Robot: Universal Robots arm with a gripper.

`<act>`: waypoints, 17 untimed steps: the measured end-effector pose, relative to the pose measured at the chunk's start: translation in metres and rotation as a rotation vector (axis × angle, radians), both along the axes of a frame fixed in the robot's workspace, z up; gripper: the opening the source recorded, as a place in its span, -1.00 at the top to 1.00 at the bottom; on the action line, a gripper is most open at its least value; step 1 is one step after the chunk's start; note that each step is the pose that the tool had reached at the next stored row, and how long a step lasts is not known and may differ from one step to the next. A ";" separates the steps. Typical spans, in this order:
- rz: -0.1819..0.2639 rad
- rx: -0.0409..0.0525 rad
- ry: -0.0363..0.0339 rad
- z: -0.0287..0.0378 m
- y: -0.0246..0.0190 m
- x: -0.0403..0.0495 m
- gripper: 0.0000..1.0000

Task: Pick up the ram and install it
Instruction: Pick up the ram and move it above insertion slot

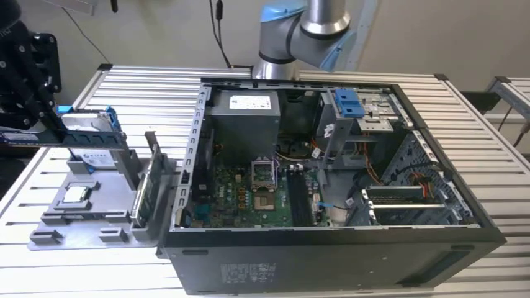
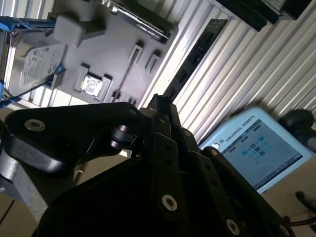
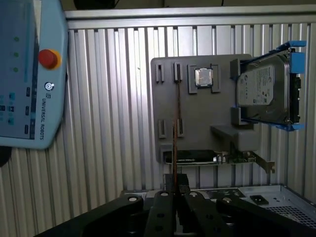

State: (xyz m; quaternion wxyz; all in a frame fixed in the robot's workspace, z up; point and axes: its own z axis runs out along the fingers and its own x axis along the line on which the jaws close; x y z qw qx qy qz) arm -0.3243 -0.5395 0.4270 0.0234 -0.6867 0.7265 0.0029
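Toward the exterior view's left, my end effector (image 1: 41,127) is clenched on the ram (image 1: 91,135), a long thin dark blue-green circuit stick. It hangs above the grey fixture tray (image 1: 58,217) on the slatted metal tabletop (image 1: 83,273). I judge it wants a firm, level pinch. In the second wrist view the ram (image 2: 195,54) juts straight out beyond my grip. In the first wrist view the silver hard drive in its blue frame (image 3: 261,89) stands near, right of the ram. The open black computer case (image 1: 331,261) has its left wall between ram and motherboard.

The exterior view looks down from high at the open computer case (image 1: 331,254) on the slatted table (image 1: 141,87). Both wrist views sit close behind the gripper (image 3: 176,178), facing along the ram (image 3: 176,128) it clamps; all three share the grey tray (image 1: 83,217).
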 end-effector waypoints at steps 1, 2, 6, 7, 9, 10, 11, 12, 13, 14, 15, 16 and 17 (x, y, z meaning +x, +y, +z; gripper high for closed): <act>0.000 0.0000 0.0000 0.0000 0.0000 0.0017 0.72; 0.000 0.0001 0.0000 0.0000 0.0000 0.0033 0.72; 0.000 0.0000 0.0000 0.0000 0.0000 0.0097 0.72; 0.000 0.0000 0.0001 0.0000 0.0000 0.0114 0.72; 0.000 0.0000 0.0001 0.0000 0.0000 0.0150 0.72; 0.000 0.0000 0.0001 0.0000 0.0000 0.0166 0.72; 0.000 0.0001 0.0001 0.0000 0.0000 0.0182 0.72; 0.000 0.0000 0.0001 0.0000 0.0000 0.0198 0.72; 0.000 0.0000 0.0002 0.0000 0.0000 0.0215 0.72; 0.000 0.0001 0.0001 0.0000 0.0000 0.0230 0.72; 0.000 0.0000 0.0001 0.0000 0.0000 0.0246 0.72; 0.000 0.0000 0.0001 0.0000 0.0000 0.0262 0.72; 0.000 0.0000 0.0002 0.0000 0.0000 0.0278 0.72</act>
